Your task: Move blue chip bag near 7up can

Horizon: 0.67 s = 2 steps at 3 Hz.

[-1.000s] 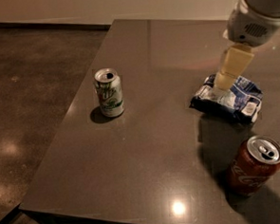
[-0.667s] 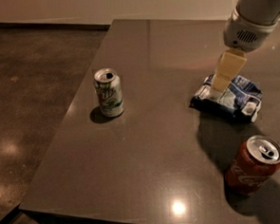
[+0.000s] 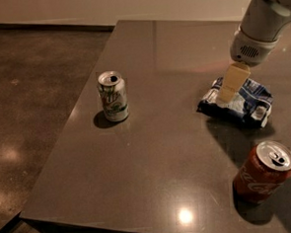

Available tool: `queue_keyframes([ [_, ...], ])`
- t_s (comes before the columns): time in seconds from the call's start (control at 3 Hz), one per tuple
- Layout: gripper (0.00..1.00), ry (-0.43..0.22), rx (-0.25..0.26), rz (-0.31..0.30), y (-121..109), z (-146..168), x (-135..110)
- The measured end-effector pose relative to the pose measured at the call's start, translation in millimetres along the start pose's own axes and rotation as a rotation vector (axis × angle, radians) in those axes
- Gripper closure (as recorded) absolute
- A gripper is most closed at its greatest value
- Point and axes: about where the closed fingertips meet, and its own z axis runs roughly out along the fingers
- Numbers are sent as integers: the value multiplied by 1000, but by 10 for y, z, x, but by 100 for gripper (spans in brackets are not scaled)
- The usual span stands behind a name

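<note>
gripper (image 3: 226, 94) far right, over the left end of the blue chip bag (image 3: 249, 102) | open or clamped: honestly can't tell | bag lies flat on the table (image 3: 162, 152), well apart from the 7up can (image 3: 113, 96) standing off left | red can (image 3: 262, 173) near right

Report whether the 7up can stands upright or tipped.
Upright: the 7up can rests on its base. The pincer is at the blue chip bag.

The table (image 3: 162, 152) is viewed from one raised camera (the only view), tilted steeply down and set fairly near, faced toward the wall (image 3: 128, 3) at 12 o'clock. The gripper (image 3: 231, 89) is framed at 2 o'clock; floor (image 3: 30, 96) is taken in at 9 o'clock.
</note>
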Motion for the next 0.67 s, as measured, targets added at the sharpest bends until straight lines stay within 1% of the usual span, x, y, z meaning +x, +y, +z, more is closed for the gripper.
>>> queue_keyframes([
  [0.33,0,24,-19,32,-49,160,89],
  [0.67,18,37,-39,46,-48,224,138],
])
